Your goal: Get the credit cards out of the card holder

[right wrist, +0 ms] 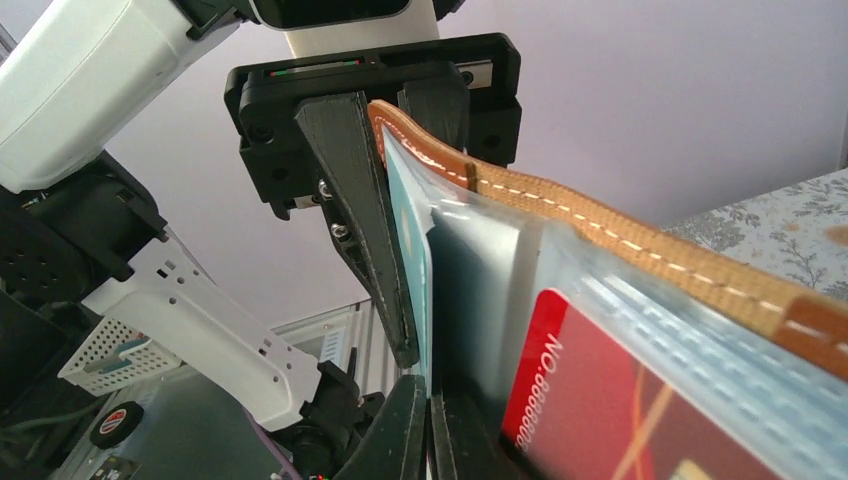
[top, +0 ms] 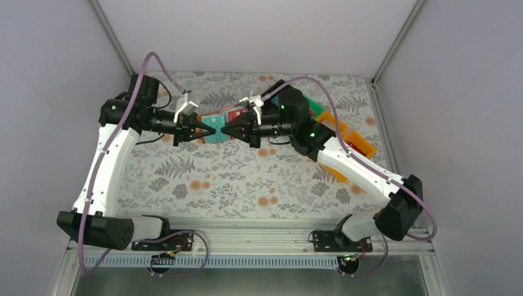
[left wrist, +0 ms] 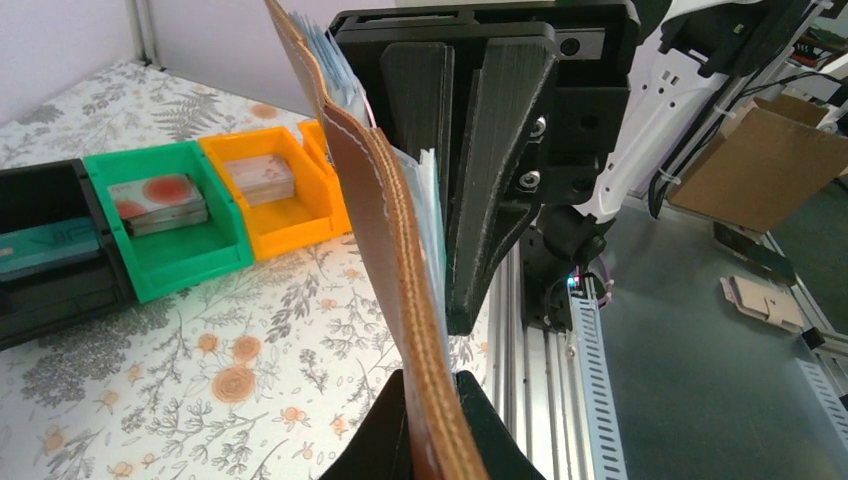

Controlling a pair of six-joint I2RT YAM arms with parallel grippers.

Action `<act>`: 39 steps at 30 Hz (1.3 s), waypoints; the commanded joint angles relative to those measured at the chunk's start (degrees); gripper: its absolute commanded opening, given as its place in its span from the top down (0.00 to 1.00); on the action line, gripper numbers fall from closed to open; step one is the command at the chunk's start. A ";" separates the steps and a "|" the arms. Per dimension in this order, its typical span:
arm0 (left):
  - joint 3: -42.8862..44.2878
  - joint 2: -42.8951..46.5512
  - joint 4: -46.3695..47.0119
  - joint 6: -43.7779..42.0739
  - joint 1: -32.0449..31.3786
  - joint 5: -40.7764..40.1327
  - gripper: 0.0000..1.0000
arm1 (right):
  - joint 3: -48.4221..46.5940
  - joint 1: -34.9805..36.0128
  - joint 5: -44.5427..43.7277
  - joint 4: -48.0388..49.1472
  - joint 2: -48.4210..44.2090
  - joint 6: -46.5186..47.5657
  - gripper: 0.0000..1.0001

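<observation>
L gripper (top: 205,129) and R gripper (top: 224,131) meet tip to tip above the floral tabletop (left wrist: 250,340), with the card holder (left wrist: 385,230) held up off it between them. L jaws are clenched on the holder's brown stitched outer edge. R jaws are pinched tight from the opposite side on a thin teal card (right wrist: 408,240) at the holder's pale-blue inner face. The holder stands on edge, bowed, with its slots facing the R wrist cam. A red card (right wrist: 600,400) sits in a clear slot of the holder, beside the teal one. Well apart from the holder, at the tabletop's edge, is a row of bins: black bin (left wrist: 40,270), green bin (left wrist: 170,250) and orange bin (left wrist: 290,220), each w/ a flat card-like item lying inside.
</observation>
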State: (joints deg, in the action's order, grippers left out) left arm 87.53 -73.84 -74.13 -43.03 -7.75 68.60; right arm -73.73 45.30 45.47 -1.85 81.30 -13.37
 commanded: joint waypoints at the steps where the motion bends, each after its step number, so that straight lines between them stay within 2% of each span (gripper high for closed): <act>1: 0.66 0.83 -0.05 -2.97 -0.60 4.37 0.98 | -0.02 0.57 1.64 1.87 -0.70 0.90 0.96; 8: 1.03 0.80 -1.90 -5.02 -0.60 3.52 0.82 | 2.65 -0.38 -2.00 0.32 -4.77 2.05 0.96; 21: 1.43 1.00 -3.66 -7.16 -0.45 3.47 0.80 | 1.49 -0.75 -1.04 -4.84 -6.04 5.06 0.96; 23: 1.28 0.92 -3.65 -7.24 -0.43 3.54 0.82 | 1.06 -0.74 -0.13 -5.53 -5.64 5.29 0.96; 25: 1.08 0.82 -3.57 -7.32 -0.45 3.71 0.95 | 0.72 -0.78 -0.01 -6.21 -5.23 5.41 0.96; 28: 0.91 0.89 -3.50 -7.29 -0.43 3.82 0.98 | 0.72 -0.74 0.12 -6.42 -5.14 5.50 0.82; 30: 0.98 0.94 -3.61 -7.48 -0.43 3.82 0.98 | 1.01 -0.79 -0.49 -6.41 -5.55 5.63 0.78; 31: 0.87 0.94 -3.57 -7.58 -0.43 3.81 0.98 | 1.26 -0.82 -0.80 -6.29 -5.76 5.56 0.78; 35: 0.74 1.03 -3.66 -7.76 -0.45 3.91 0.98 | 2.03 -1.25 -0.59 -5.98 -5.78 5.21 0.88; 39: 0.42 1.31 -3.65 -8.01 -0.44 4.08 0.98 | 2.56 -1.76 -1.44 -5.30 -6.26 4.54 0.90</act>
State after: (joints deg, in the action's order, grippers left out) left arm 87.55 -73.84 -78.15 -48.84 -8.14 69.69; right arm -71.57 44.40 44.71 -8.34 76.84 -8.51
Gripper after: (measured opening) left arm 0.049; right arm 0.100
